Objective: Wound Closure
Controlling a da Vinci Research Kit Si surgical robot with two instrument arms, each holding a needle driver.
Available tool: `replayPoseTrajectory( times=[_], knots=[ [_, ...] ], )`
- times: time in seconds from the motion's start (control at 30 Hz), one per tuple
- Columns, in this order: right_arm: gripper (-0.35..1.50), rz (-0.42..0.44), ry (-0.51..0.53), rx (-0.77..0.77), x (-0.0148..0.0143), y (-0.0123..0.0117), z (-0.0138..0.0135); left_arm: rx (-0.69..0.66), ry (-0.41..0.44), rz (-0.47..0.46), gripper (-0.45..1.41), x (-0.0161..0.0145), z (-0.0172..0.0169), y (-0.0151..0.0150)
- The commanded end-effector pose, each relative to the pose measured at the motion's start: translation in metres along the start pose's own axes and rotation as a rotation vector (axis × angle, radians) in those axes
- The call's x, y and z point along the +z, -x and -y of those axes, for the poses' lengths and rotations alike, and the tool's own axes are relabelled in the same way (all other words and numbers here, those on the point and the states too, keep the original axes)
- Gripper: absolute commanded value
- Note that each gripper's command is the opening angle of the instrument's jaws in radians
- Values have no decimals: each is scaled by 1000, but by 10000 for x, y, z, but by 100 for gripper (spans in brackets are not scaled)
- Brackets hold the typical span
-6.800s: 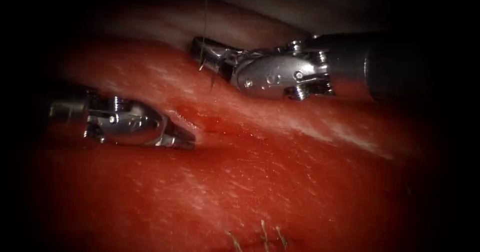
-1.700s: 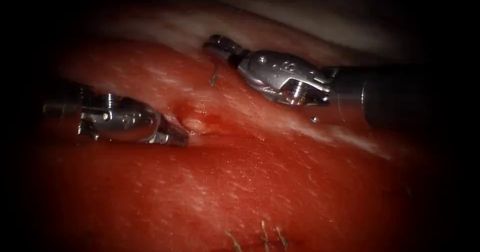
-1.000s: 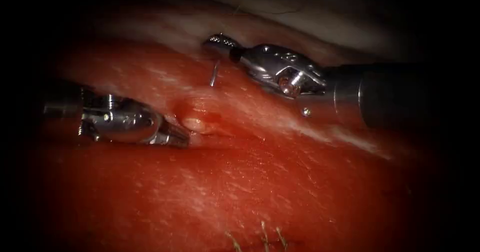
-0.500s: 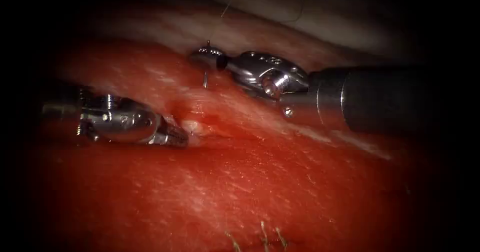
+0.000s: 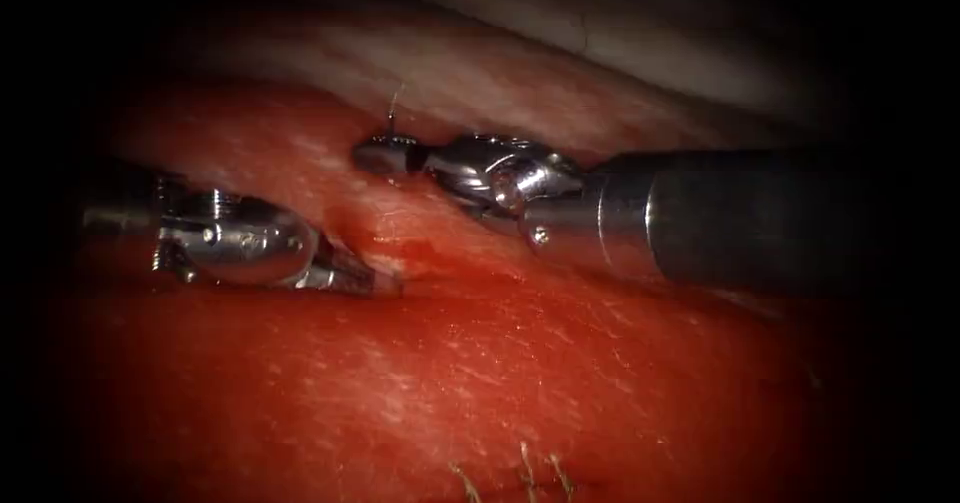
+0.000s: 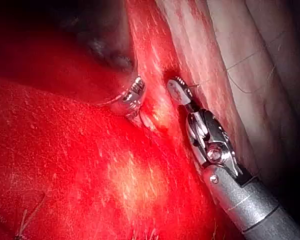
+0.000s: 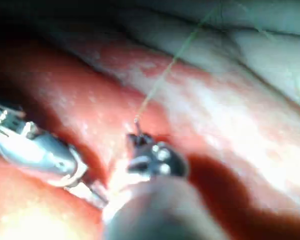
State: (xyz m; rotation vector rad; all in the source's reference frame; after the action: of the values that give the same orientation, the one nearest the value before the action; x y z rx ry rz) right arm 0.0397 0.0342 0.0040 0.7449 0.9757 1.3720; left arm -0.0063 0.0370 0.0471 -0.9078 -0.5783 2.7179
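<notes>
At the near edge of the endoscope view, a few cut ends of thread (image 5: 523,471) are sticking up out of the tissue (image 5: 520,383), which is lying wet with red fluid (image 5: 430,255) around the cut.

Farther in, the left tool (image 5: 362,279) is reaching in from the left and pressing its tip against the left lip of the cut (image 5: 400,263). Its jaws are sitting closed on a fold of tissue there, holding that edge. In the left wrist view its tip (image 6: 135,97) is bedded into the raised tissue edge (image 6: 155,112), just beside the other tool.

Beyond the cut, on its right side, the right tool (image 5: 385,153) is coming in from the right, its tip lying low against the tissue. Its jaws are clamped on the needle (image 5: 392,115) near its tail end; a short stub of the needle is standing up above the jaws, and the rest of the curve is hidden below them, so I cannot tell how far it is sitting in the tissue. In the right wrist view the right tool (image 7: 140,142) is gripping that same stub, and the thread (image 7: 170,65) is running from it up and away over the pale far tissue. In the left wrist view the thread (image 6: 240,62) is trailing across that pale band too.
</notes>
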Motion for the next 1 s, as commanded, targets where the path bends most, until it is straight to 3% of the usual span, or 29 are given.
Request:
replayPoseTrajectory(
  times=[0.03,0.23,0.27,0.3,0.33,0.4,0.6,0.77,1.0],
  knots=[
    [-35,20,-11,37,10,8,4,0,3,-1,-25,8,-2,1],
    [-35,49,-67,107,7,16,8,0,3,-1,-25,8,-1,1],
    [9,22,-66,105,8,13,7,0,3,-1,-25,8,-1,1],
    [32,-7,-60,105,8,10,6,0,3,-1,-25,8,-1,1],
    [81,-72,-38,80,10,4,3,0,3,-1,-25,8,-1,1],
    [106,-121,13,-68,11,-3,-2,0,3,-1,-25,8,-1,1],
    [115,-142,80,-339,9,-30,-22,0,2,0,-25,9,-1,1],
    [110,-100,38,-504,5,-50,-30,0,2,0,-25,9,-2,1],
    [99,-84,14,-524,2,-56,-27,0,3,0,-24,8,-2,1]
  ],
)
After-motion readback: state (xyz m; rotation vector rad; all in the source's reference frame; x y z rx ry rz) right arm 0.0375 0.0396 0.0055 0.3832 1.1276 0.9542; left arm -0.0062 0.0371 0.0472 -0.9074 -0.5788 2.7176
